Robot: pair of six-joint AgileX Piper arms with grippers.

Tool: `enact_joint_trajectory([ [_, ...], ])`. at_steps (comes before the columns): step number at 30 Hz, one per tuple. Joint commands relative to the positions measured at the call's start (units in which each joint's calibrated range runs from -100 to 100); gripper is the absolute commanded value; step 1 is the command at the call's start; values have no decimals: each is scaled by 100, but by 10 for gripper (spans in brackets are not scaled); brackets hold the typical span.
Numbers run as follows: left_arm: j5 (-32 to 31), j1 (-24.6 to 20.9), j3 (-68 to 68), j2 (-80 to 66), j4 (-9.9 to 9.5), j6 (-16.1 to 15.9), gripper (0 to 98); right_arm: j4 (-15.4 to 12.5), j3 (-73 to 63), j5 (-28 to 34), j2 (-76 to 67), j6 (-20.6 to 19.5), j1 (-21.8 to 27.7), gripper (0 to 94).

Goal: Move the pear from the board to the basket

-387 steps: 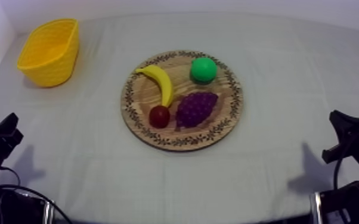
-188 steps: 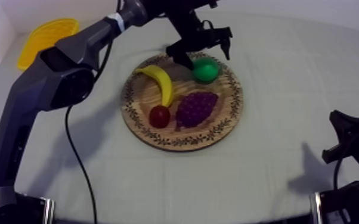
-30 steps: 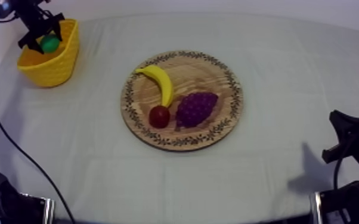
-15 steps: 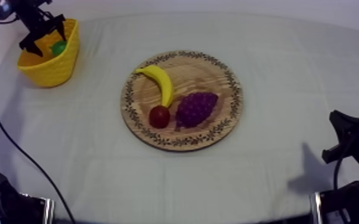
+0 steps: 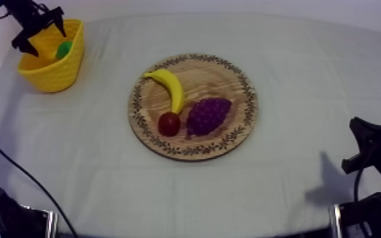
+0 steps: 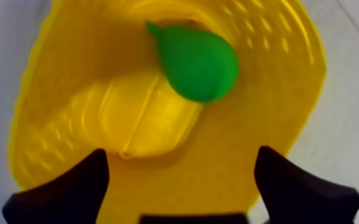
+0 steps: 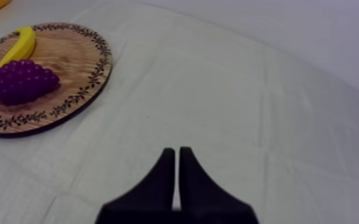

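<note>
Pear (image 5: 63,49): lying inside the basket (image 5: 54,73), against the inner wall on the side nearer the board (image 5: 199,88). The left wrist view shows it resting free on the basket's inner slope, stem end uppermost, touching no finger.

Basket: upright on the bench (image 5: 294,76), well apart from the board, off its far left side.

Left gripper (image 5: 38,28): above the basket mouth, clear of the rim. Fingers spread wide with nothing between them; the basket floor shows through the gap in the left wrist view. The pear lies beyond the fingertips, not in line with them.

Right gripper (image 7: 176,152): raised well above the bench, to the right of the board, well apart from it. Fingers pressed together in a narrow wedge, holding nothing, pointing over bare cloth.

Board: flat on the bench, carrying three items. Banana (image 5: 171,88) on its left half. Small red fruit (image 5: 169,123) at the banana's near end, touching or just beside it. Grapes (image 5: 207,115) just right of the red fruit, close against it. The far right part of the board is bare wood.
</note>
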Motion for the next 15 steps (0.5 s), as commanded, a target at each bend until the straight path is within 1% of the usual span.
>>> enact_joint_trajectory([
  [1,-43,9,288,-315,-3,-18,898,-1,0,1,-4,-4,1,4],
  [9,-378,112,1315,-1349,18,-189,714,-1,0,1,-4,-4,1,4],
  [15,-726,221,2086,-2278,-1,-302,582,-1,0,1,-4,-4,1,4],
])
